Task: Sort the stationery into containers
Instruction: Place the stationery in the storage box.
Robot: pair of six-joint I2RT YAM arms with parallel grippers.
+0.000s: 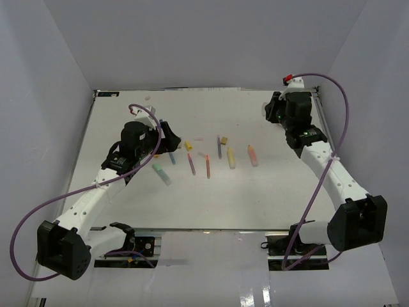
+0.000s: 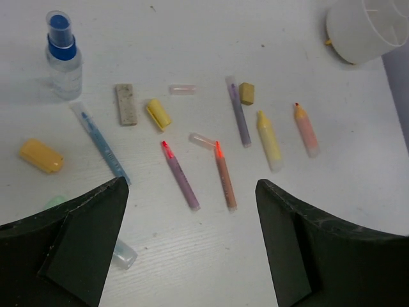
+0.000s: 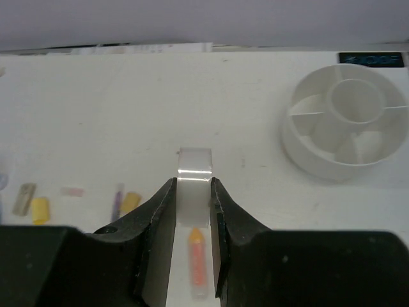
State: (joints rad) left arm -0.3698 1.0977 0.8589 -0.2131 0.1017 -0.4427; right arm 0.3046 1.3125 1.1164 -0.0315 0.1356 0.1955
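Jaws on the left gripper (image 2: 192, 249) stand wide apart with nothing between them, hovering over the spread of stationery on the table (image 1: 255, 198); jaws on the right gripper (image 3: 193, 211) are clenched on a clear tape ring (image 3: 194, 167), its glassy edge poking out past the fingertips in the middle of the right wrist view. Sorting looks barely begun, if at all: the white tub (image 3: 348, 121), at the upper right of the right wrist view, shows every visible compartment bare, and the tape ring is held well short of it, to its left. Everything else lies loose on the table. In the left wrist view the blue-capped bottle (image 2: 62, 54) stands upright at upper left, a blue pen (image 2: 101, 142) slants below it, a grey eraser block (image 2: 126, 104) and a yellow cap-like piece (image 2: 158, 114) sit just beside each other, and an orange-yellow piece (image 2: 41, 156) rests at the left edge. Toward the centre lie two purple pens (image 2: 181, 176) (image 2: 238, 119), an orange-tipped brown pen (image 2: 224, 176), a yellow highlighter (image 2: 270, 140), an orange highlighter (image 2: 306, 130) and a small yellow eraser (image 2: 246, 93). A green item near the left jaw is mostly hidden. By this reckoning, the tape ring would be the first piece in, and the whole row remains to be carried over
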